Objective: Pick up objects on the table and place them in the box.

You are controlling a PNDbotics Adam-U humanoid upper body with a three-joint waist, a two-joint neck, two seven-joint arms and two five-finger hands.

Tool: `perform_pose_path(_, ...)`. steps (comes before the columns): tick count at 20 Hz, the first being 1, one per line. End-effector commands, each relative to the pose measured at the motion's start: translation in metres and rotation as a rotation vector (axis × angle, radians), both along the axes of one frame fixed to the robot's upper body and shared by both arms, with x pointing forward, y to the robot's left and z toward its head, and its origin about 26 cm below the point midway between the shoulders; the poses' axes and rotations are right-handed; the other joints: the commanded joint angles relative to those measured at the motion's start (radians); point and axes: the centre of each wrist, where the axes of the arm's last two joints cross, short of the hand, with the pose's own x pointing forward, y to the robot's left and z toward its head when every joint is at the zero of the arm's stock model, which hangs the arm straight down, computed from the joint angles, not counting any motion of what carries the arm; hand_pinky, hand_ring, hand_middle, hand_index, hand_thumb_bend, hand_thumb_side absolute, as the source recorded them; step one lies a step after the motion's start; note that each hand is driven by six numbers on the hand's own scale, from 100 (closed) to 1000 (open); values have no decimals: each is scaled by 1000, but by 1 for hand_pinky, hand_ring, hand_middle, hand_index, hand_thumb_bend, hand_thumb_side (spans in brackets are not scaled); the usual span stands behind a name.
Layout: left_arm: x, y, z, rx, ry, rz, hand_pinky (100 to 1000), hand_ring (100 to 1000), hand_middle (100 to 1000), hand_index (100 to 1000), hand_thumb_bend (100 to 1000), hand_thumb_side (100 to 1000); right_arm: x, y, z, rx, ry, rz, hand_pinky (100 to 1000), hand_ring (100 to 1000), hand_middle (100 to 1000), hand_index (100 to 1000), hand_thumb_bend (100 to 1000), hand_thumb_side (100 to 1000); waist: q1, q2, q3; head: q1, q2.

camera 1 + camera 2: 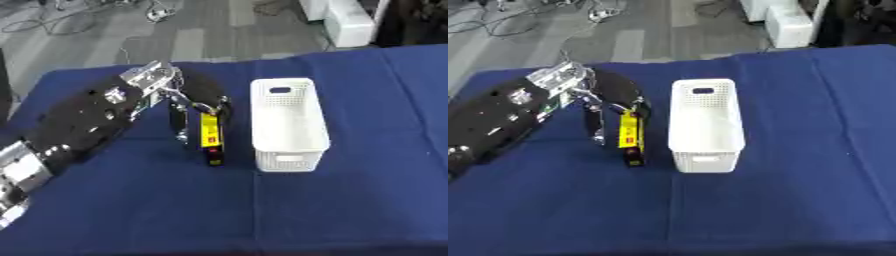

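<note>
A long yellow and black object (211, 137) lies on the blue table just left of the white box (289, 125), which holds nothing that I can see. My left hand (194, 97) reaches in from the left and arches over the object's far end. Its fingers (179, 122) curl down on the left side of the object and its thumb (223, 107) comes down by the far end, but they do not grip it. The near end of the object rests on the cloth. My right hand is out of sight.
The blue cloth (350, 200) covers the whole table. Grey floor with cables and a white unit (346, 20) lie beyond the far edge. My left forearm (79, 125) crosses the table's left part.
</note>
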Motion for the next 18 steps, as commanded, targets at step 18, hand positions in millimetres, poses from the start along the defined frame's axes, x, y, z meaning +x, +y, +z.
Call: perform_pose_path(18, 11, -1, -2, 20, -76, -106, 630, 685, 710, 753, 592, 360, 2, 1, 15, -4, -25, 24, 100, 100, 100, 191, 100, 1000, -5, -6, -18, -21, -21)
